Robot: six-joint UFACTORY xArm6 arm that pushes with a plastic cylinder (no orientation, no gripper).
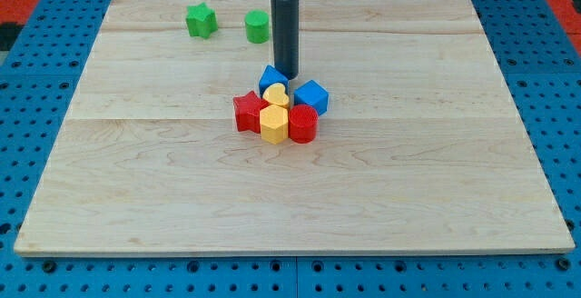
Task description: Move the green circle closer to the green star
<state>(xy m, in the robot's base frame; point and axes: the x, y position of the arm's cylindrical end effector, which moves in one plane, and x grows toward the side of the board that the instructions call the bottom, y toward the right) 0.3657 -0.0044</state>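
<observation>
The green circle (257, 26) lies near the view's top, left of centre. The green star (201, 20) lies a short way to its left, with a gap between them. My tip (286, 73) stands below and to the right of the green circle, apart from it. The tip is just above the blue block (271, 78) at the top of the middle cluster.
A cluster sits mid-board: two blue blocks (311, 95), a yellow heart-like block (277, 95), a yellow hexagon (274, 124), a red star (247, 112) and a red cylinder (303, 124). The wooden board (290, 198) lies on a blue perforated base.
</observation>
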